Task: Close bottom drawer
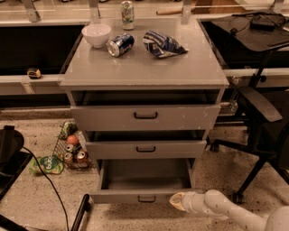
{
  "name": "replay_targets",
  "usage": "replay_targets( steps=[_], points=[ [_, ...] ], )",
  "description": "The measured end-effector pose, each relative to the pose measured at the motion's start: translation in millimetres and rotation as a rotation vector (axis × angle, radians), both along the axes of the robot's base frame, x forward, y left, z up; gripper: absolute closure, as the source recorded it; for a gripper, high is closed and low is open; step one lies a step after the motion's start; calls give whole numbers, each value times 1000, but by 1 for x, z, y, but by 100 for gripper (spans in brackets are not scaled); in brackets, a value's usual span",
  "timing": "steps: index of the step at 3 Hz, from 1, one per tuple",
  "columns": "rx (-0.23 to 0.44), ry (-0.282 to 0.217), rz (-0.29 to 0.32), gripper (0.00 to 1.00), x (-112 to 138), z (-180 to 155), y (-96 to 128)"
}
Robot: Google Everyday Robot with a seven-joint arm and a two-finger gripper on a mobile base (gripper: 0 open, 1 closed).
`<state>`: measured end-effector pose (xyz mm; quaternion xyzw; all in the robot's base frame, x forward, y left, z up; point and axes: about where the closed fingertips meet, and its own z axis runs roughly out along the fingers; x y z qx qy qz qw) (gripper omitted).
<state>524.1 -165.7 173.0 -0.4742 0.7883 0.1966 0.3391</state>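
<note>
The bottom drawer (pixel 144 179) of the grey cabinet (pixel 144 67) is pulled far out, its inside bare. Its narrow front panel (pixel 117 197) carries a small black loop handle (pixel 146 199). My gripper (pixel 178 201) comes in from the lower right on a white arm (pixel 226 210). Its tip sits at the right end of the drawer's front panel, touching or nearly touching it. The top drawer (pixel 145 116) and the middle drawer (pixel 145 148) each stand slightly out.
On the cabinet top lie a white bowl (pixel 96 34), a tipped can (pixel 120 44), an upright can (pixel 127 8) and a crumpled bag (pixel 162 44). A wire basket of cans (pixel 70 151) stands on the floor at left. A black office chair (pixel 264 131) is at right.
</note>
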Motion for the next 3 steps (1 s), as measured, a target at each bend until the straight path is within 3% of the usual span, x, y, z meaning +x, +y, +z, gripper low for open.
replay_targets(
  steps=[1, 2, 3],
  points=[
    [35, 6, -62, 100, 14, -3, -2],
    [90, -2, -136, 82, 31, -10, -2],
    [91, -2, -136, 58, 30, -10, -3]
  ],
)
